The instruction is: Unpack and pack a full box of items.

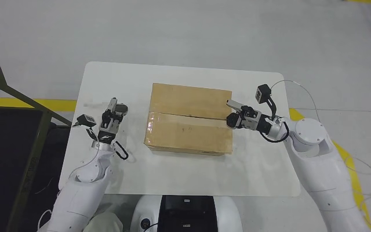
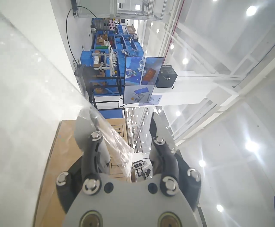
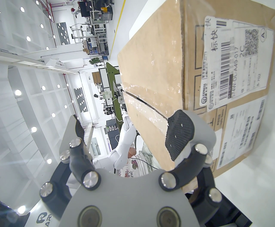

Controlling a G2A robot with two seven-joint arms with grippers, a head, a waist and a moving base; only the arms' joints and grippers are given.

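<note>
Ceiling lamps (image 2: 251, 10) flare brightly; shadows on the table (image 1: 191, 174) are soft.

One cardboard box (image 1: 188, 119) rests on one white surface (image 1: 261, 168). There are two claws: the left claw (image 1: 114, 108) and the right claw (image 1: 232, 112).

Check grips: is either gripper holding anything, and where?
Nothing gripped. Right gripper open at the box's end by the flap seam; left gripper open, off the box, clear film against one finger.
</note>
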